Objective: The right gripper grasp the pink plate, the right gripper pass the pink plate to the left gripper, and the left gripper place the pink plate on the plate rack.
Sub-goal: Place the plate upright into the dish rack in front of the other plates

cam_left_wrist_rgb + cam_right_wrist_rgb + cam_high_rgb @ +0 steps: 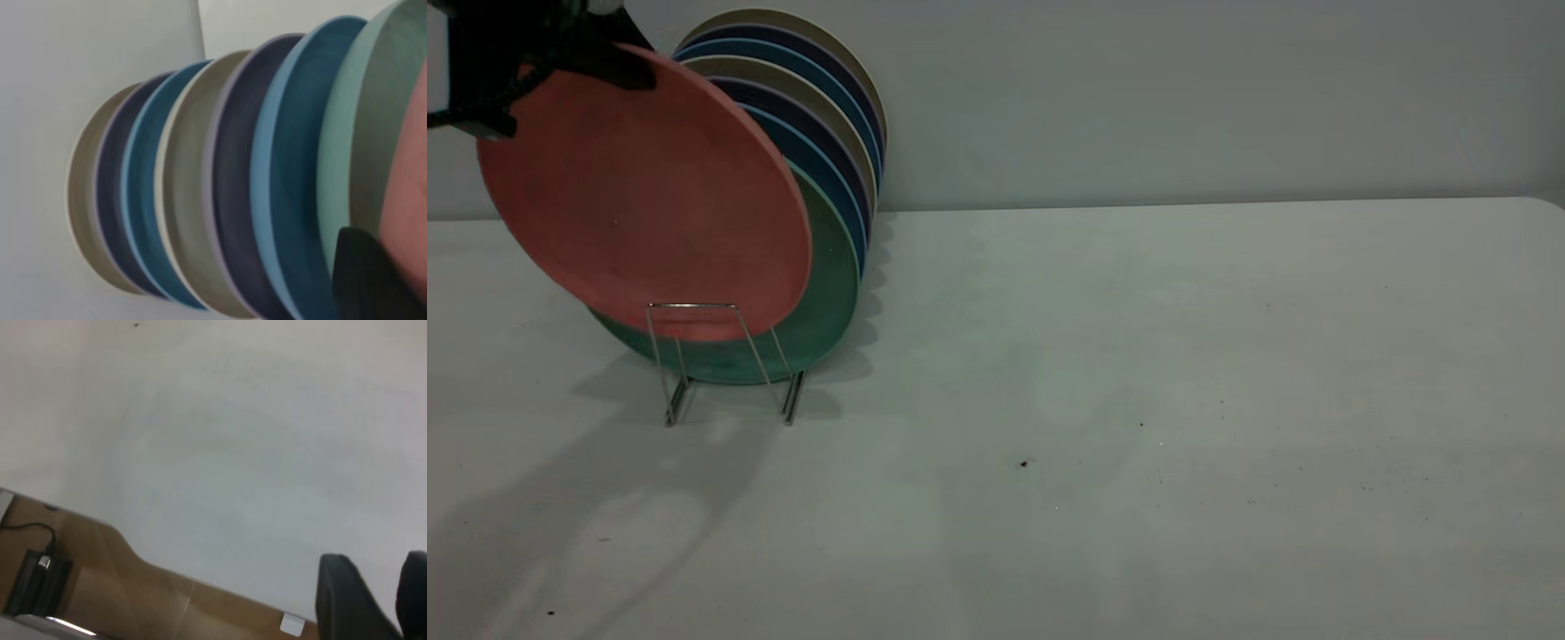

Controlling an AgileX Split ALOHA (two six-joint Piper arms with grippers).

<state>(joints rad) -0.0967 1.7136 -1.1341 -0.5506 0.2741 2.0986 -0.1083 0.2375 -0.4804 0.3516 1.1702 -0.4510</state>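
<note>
I see the pink plate (640,191), matte with a low rim, tilted in the plate rack (725,360), held by my left gripper in front of the teal plate, behind the front wire loop.

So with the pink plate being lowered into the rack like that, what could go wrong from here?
The left end effector grips only the top rim of the pink plate, which hangs tilted, so it could slip or swing on release. Its lower edge sits behind the front loop of the plate rack and very close to the teal plate; pushing further might knock that plate and the row behind. If the edge misses the slot, the plate could roll out onto the table.
</note>
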